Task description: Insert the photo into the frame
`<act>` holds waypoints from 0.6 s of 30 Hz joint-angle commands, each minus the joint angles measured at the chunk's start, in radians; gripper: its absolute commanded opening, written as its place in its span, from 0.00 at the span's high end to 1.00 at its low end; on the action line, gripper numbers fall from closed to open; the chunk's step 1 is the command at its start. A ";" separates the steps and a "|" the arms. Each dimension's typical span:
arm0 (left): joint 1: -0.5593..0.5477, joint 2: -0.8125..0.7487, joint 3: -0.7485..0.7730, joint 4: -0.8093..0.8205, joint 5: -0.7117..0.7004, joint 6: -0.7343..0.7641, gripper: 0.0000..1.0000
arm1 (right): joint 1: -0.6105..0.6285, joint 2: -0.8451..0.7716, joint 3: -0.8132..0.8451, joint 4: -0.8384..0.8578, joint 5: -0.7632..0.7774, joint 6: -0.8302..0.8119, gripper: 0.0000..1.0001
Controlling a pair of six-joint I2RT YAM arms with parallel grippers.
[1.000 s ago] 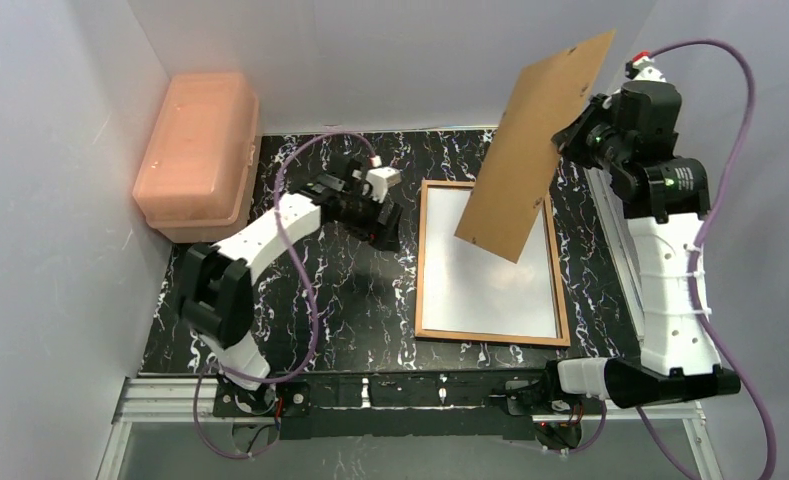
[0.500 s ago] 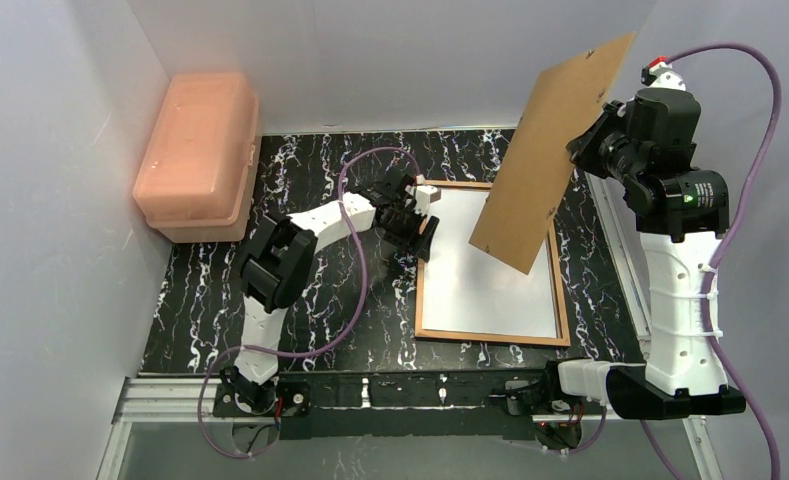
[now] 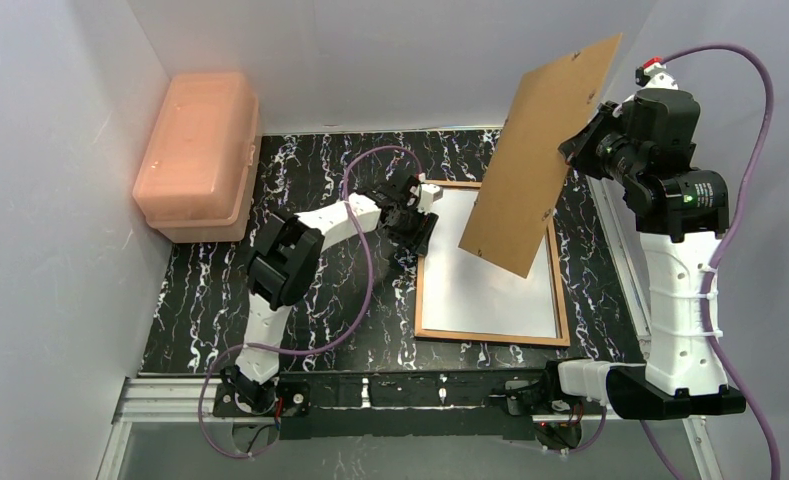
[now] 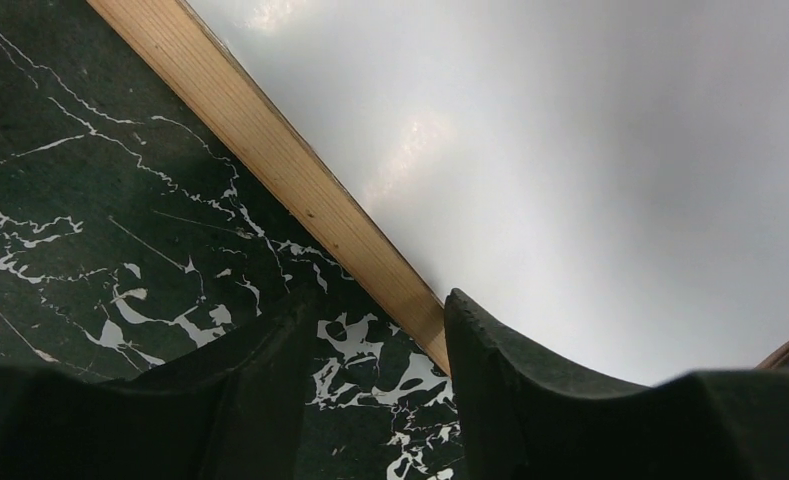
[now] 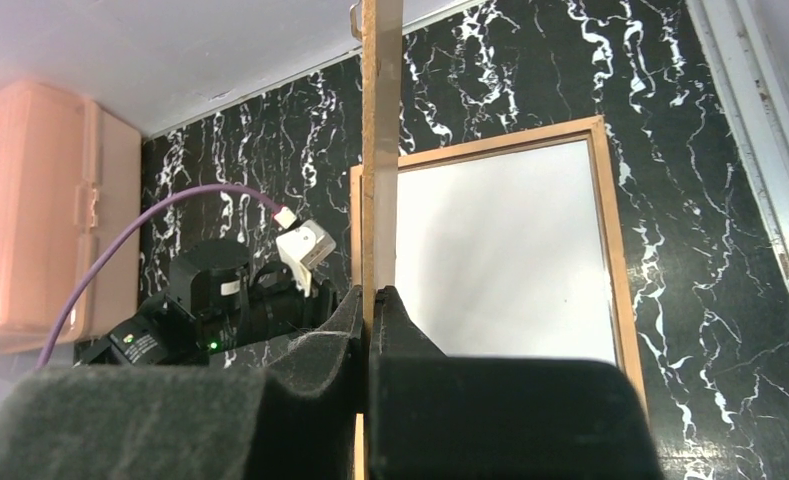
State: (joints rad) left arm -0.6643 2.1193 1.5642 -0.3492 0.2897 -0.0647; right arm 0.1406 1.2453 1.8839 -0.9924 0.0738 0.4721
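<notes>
Between parted left fingers (image 4: 530, 400): wooden rail of frame (image 4: 300, 190) | right fingers (image 5: 315, 350) clenched on backing board (image 5: 380, 150)

The left gripper (image 3: 415, 215) swung right across the marble to the frame's (image 3: 420, 270) left rail near its far corner, jaws narrowing astride it. The right gripper (image 3: 582, 135) held the backing board (image 3: 535, 160) nearly still.

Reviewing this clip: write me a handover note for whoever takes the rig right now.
Left gripper: jaws apart, astride the left rail of the frame.
Right gripper: shut on the backing board, held tilted above the frame.
Frame lies flat on the table, white sheet inside; cannot tell whether it is the photo.
Done: board off. Left: confirm photo is in, refit board.
</notes>
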 commanded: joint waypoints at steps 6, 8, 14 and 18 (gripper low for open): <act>0.042 -0.077 -0.090 0.016 -0.094 -0.034 0.66 | 0.003 -0.018 -0.014 0.144 -0.106 0.042 0.99; 0.057 -0.088 -0.109 0.019 -0.107 -0.047 0.71 | 0.003 -0.021 -0.032 0.152 -0.119 0.050 0.99; 0.134 -0.152 -0.186 0.035 -0.129 -0.104 0.76 | 0.003 -0.019 -0.093 0.199 -0.196 0.075 0.99; 0.212 -0.233 -0.262 0.044 -0.104 -0.115 0.78 | 0.003 -0.002 -0.135 0.246 -0.278 0.110 0.99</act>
State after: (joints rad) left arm -0.5335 1.9900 1.3731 -0.2638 0.2237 -0.1669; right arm 0.1406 1.2465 1.7630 -0.9161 -0.0910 0.5251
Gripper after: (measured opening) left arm 0.231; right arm 0.067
